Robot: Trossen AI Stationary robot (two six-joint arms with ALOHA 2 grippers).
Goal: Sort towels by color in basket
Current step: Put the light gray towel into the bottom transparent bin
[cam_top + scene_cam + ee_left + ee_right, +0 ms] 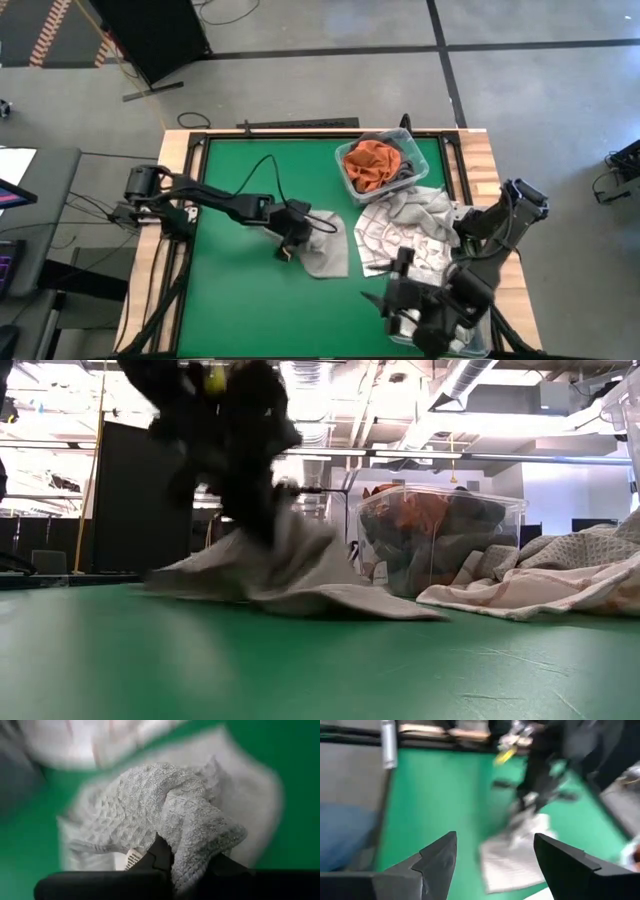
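A pale grey-white waffle towel (326, 246) lies mid-table, with my left gripper (298, 234) shut on its left part; it also shows close up in the left wrist view (150, 805). A clear plastic basket (425, 150) at the far right holds a rust orange towel (368, 165) and a dark grey one (408, 165). Beside it lies a heap of towels (405, 232), white with reddish grid lines and grey plaid. My right gripper (495, 857) hovers open above the near right of the table (392, 285), touching nothing. My left gripper pinches a bunched fold of the waffle towel (200, 845) between its two fingers (159, 854). The fingers slant down from the table's left side. The held part is raised (285, 530) while the rest of the towel (340, 598) lies spread on the table, slack.
The heap of towels (560, 575) spreads from the basket (440, 540) toward the table's right edge. Bare green table (240, 310) lies to the left and near side. Another clear container (472, 338) shows under my right arm at the near right corner.
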